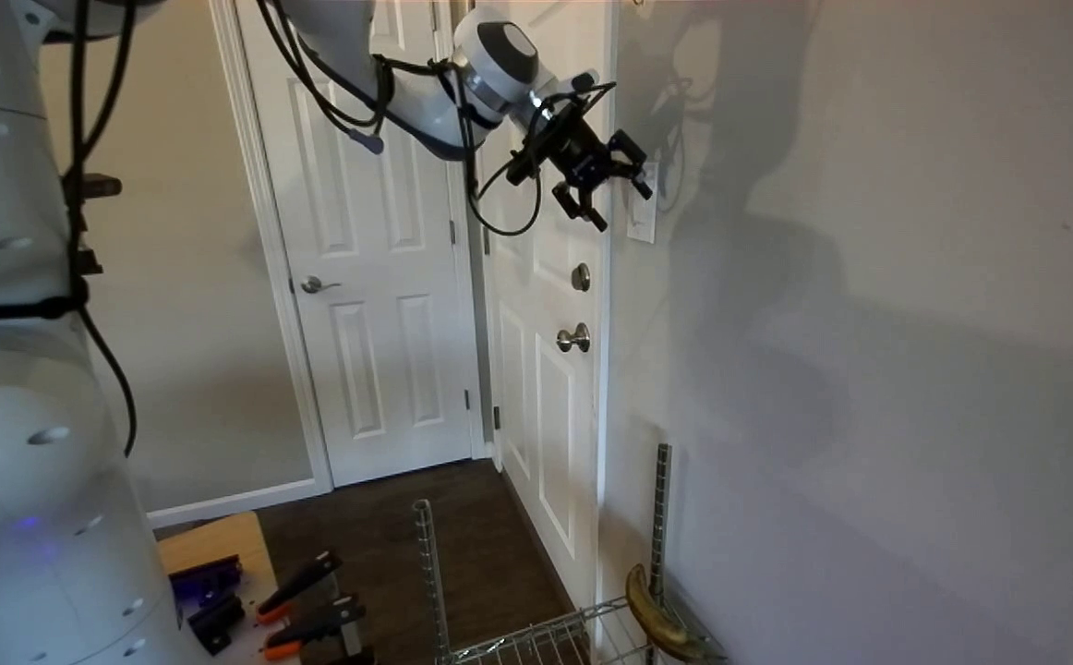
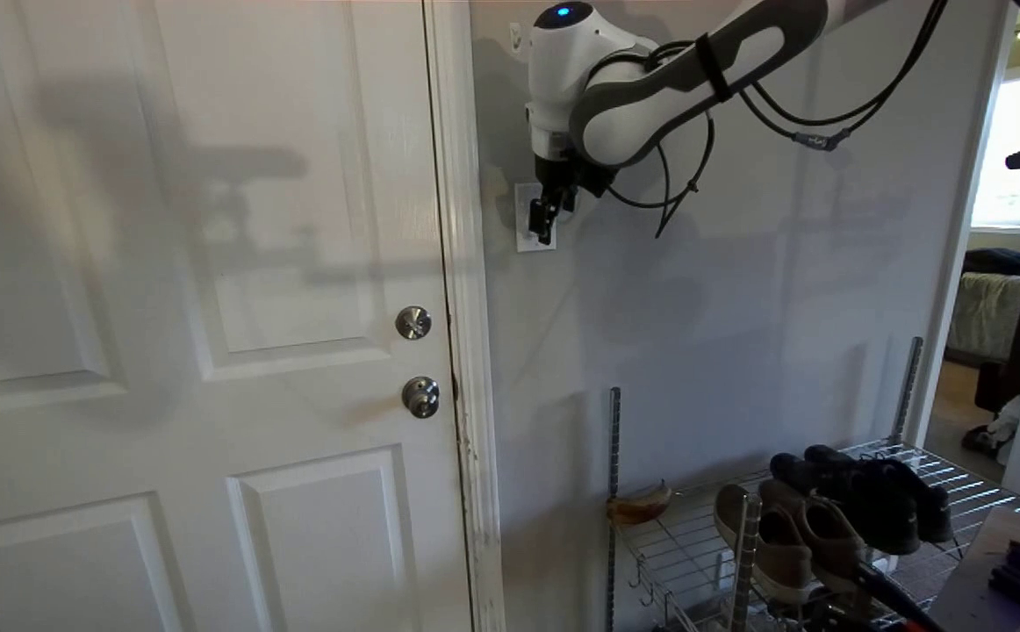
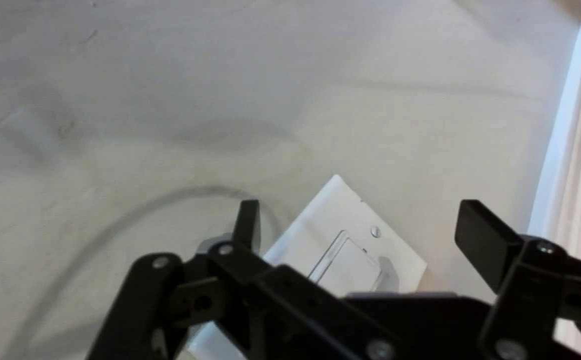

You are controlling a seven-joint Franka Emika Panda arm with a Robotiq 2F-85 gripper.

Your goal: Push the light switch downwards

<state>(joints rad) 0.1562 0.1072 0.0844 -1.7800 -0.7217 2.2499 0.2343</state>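
Observation:
The light switch is a white upright plate on the wall beside the door, showing in both exterior views [image 1: 643, 224] [image 2: 524, 230]. In the wrist view the light switch [image 3: 343, 250] looks tilted, with a flat rocker and a screw, and its lower part is hidden behind the gripper. My gripper [image 3: 362, 222] is open and empty, with its fingers spread wide across the plate. In both exterior views the gripper [image 1: 623, 207] [image 2: 554, 221] is in front of the plate and covers part of it. I cannot tell whether a finger touches the plate or the wall.
A white door [image 2: 317, 307] with a deadbolt [image 2: 413, 323] and a knob [image 2: 420, 397] stands beside the switch. Below is a wire rack [image 2: 685, 544] holding shoes [image 2: 791, 535] and a banana [image 2: 640, 506]. Tools with black and orange handles [image 1: 315, 621] lie near the robot base.

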